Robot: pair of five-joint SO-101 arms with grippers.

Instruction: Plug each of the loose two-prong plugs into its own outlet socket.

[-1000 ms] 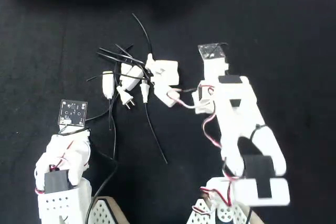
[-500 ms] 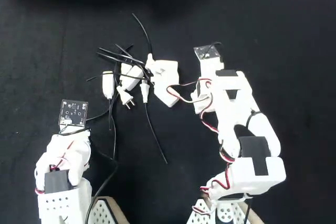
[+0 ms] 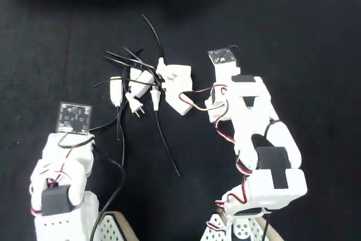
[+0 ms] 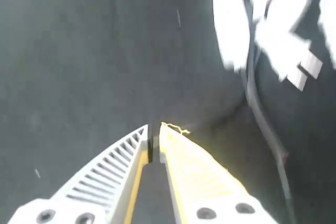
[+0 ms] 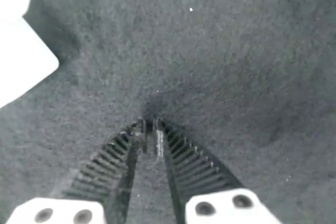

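The white outlet block (image 3: 177, 86) lies on the black table, mid-left of centre, with the right arm's own red-and-white wire looping over its edge. Loose white two-prong plugs with black cords lie just left of it: one (image 3: 115, 90) farthest left, one (image 3: 135, 103) with prongs toward me, one (image 3: 154, 100) nearest the block. My left gripper (image 4: 154, 129) is shut and empty over bare table, the plugs (image 4: 283, 40) blurred ahead of it. My right gripper (image 5: 149, 124) is shut and empty near the table, a corner of the outlet block (image 5: 21, 61) beside it.
Tangled black cords (image 3: 144, 60) spread behind and in front of the plugs; one long cord (image 3: 166, 145) trails toward the front. The left arm (image 3: 62, 162) stands at the front left. The black table (image 3: 316, 43) extends bare to the right.
The right arm lowered its gripper slightly toward the table. The left arm then raised its gripper a little.
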